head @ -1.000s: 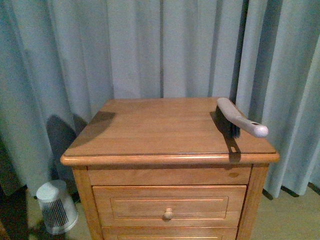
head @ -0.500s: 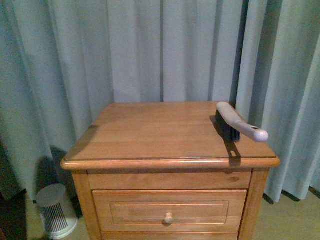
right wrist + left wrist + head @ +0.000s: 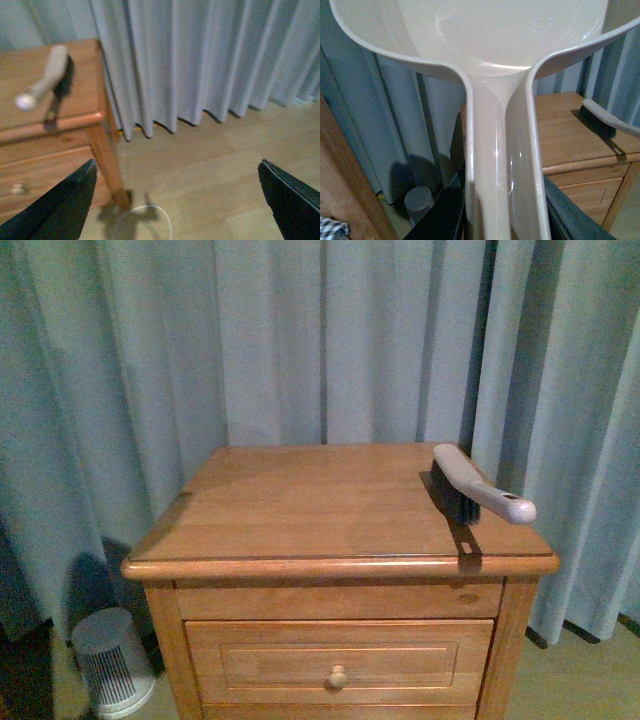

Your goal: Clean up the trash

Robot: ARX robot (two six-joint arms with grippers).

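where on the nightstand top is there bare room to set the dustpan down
The wooden nightstand top is bare across its left and centre, from the left edge to the grey-handled black-bristled brush. Only the right side is crowded: the brush lies along it.

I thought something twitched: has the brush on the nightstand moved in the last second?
No. The brush lies at the same spot by the right edge of the nightstand, its handle tip overhanging as before. Only the whole view shifted slightly.
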